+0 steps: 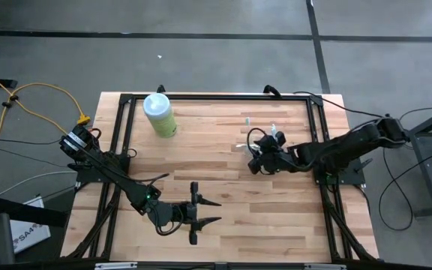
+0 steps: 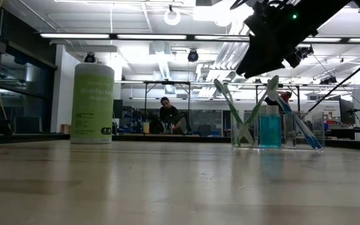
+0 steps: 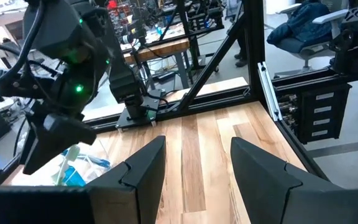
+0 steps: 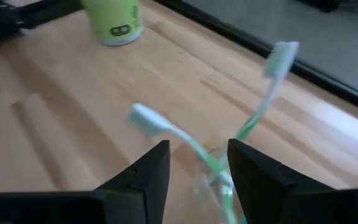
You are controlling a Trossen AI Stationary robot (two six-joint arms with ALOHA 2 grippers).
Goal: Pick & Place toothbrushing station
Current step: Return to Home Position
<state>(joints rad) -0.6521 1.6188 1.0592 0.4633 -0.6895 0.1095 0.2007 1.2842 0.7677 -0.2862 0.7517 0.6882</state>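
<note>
The toothbrushing station (image 2: pixel 272 131) is a small see-through holder standing on its base on the wooden table, right of centre (image 1: pixel 270 133). It holds a blue item and several toothbrushes that lean outward. My right gripper (image 4: pixel 197 146) hangs open just above it (image 2: pixel 264 47). Its fingers slant down on either side of the brush handles (image 4: pixel 216 165) and touch nothing that I can see. My left gripper (image 1: pixel 214 212) waits open near the table's front edge, pointing level toward the right (image 3: pixel 197 140).
A pale-green bottle with a white cap (image 1: pixel 160 114) stands at the far left of the table (image 2: pixel 92 103). A black frame rail (image 1: pixel 216 97) runs around the table's edges. Bare wood (image 1: pixel 216 157) lies between the bottle and the station. A person sits in the room behind (image 2: pixel 167 115).
</note>
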